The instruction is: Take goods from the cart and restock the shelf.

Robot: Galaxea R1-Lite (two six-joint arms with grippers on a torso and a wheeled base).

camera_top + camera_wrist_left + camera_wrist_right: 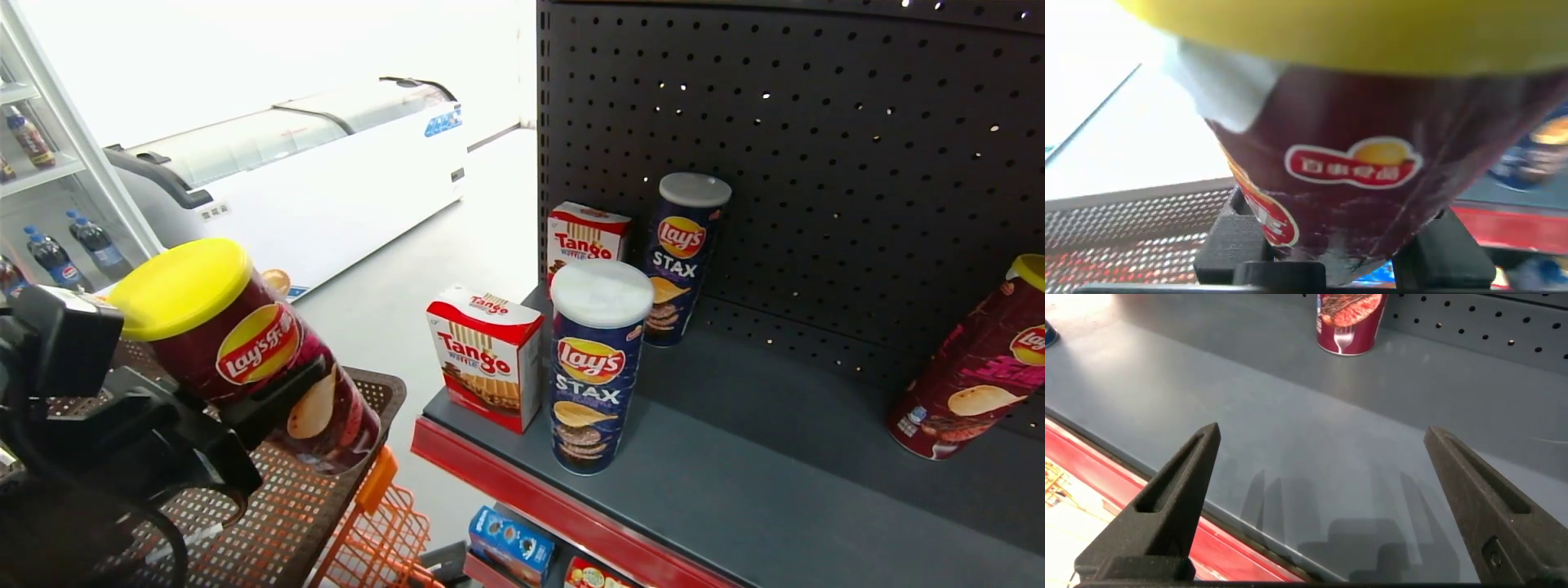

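My left gripper [282, 402] is shut on a maroon chips can with a yellow lid [245, 351], holding it tilted above the cart's brown mesh basket [326, 506]. In the left wrist view the can [1355, 163] sits between the black fingers [1237, 237]. The grey shelf [775, 490] carries two blue chips cans [592, 367] [682, 257], two red wafer boxes [490, 355] [584, 237], and another maroon can [971, 367] standing upright at the right. My right gripper [1323, 433] hangs open over the bare shelf board [1290, 416], with a maroon can [1347, 322] well beyond it.
The shelf has a red front edge [522, 482] and a black pegboard back [816, 163]. Boxed goods [510, 543] lie on the level below. The orange cart frame [384, 539] stands left of the shelf. A white chest freezer [326, 180] and a drinks fridge [49, 204] stand behind.
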